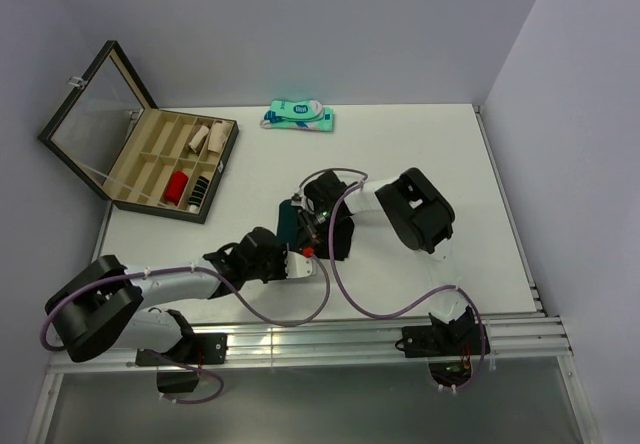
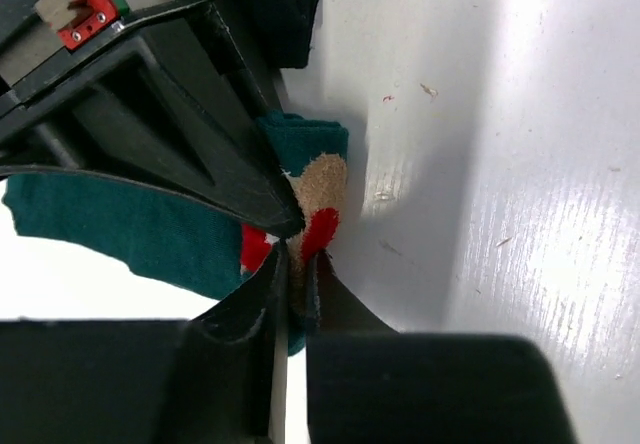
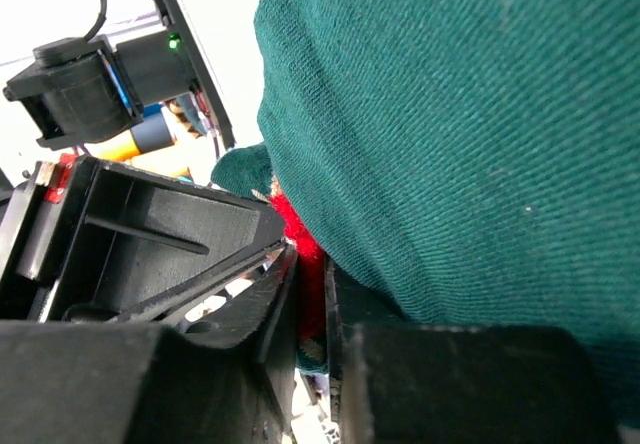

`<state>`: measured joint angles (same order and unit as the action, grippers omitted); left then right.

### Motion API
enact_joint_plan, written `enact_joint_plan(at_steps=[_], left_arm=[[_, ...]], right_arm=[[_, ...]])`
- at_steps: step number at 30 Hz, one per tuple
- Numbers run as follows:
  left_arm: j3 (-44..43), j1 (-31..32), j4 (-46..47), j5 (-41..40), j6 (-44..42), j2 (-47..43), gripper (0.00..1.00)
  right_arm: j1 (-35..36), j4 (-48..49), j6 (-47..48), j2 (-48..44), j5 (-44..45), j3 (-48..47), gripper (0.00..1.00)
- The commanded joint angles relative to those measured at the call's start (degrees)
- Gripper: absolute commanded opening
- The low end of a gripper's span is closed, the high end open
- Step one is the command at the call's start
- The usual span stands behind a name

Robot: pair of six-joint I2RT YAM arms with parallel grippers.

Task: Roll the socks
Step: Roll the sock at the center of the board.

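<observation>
The dark green sock (image 2: 110, 224) is laid flat on the white table (image 2: 520, 164) near its middle, with the body of the fabric spread to the left in the left wrist view and one end folded over where a red and beige pattern is knitted in. That patterned fold is pinched between the fingers of the left gripper (image 2: 298, 264), which are drawn almost together, with only the thickness of the cloth between them. The same end is gripped by the right gripper (image 3: 310, 279): in its own wrist view the jaws are seen nearly closed on a strip of red fabric, and the green knit is bunched up just above them. The two grippers are thus brought tip to tip on the one sock. The black sock (image 2: 288, 19) is seen just to the right of the green one, touching or nearly touching it. At the far edge a teal-and-white packaged pair (image 1: 300, 116) is seen with a round blue label, but its writing cannot be read. An open compartment box (image 1: 150, 210) is placed at the far left.
</observation>
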<state>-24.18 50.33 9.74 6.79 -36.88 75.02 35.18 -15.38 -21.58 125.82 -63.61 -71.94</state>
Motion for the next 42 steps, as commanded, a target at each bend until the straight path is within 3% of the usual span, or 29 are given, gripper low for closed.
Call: enact_joint_plan(at_steps=[1,9,19,24,32,35,42], left_arm=[[-3.4,-1.2,-8.5,3.8,0.0,2.3,0.06],[-7.8,-5.2,-19.7,14.1,0.6,2.4,0.00],[-12.7,-9.5,-30.7,23.7,0.0,4.4,0.00],[-18.7,-13.4,-39.0,28.5,-1.9,10.3,0.00],[-32.7,-18.0,-59.4,35.8,-7.5,24.4,0.01],[-37.4,-18.6,-67.6,36.7,-10.0,31.5,0.00],[-45.3,-21.3,-76.8,39.1,-11.0,40.7,0.02]], right_arm=[[-0.3,-1.2,-0.6,-2.6,5.3,1.2,0.19],[-1.3,8.2,-5.7,-14.9,15.9,8.1,0.45],[-3.3,12.6,-11.9,-31.1,37.4,17.5,0.50],[-6.4,21.3,-16.2,-41.9,42.9,29.3,0.52],[-6.9,27.9,-12.0,-59.1,47.5,40.7,0.53],[-4.9,29.3,-8.0,-62.8,51.6,44.1,0.53],[12.6,33.3,1.1,-68.0,64.7,48.6,0.52]])
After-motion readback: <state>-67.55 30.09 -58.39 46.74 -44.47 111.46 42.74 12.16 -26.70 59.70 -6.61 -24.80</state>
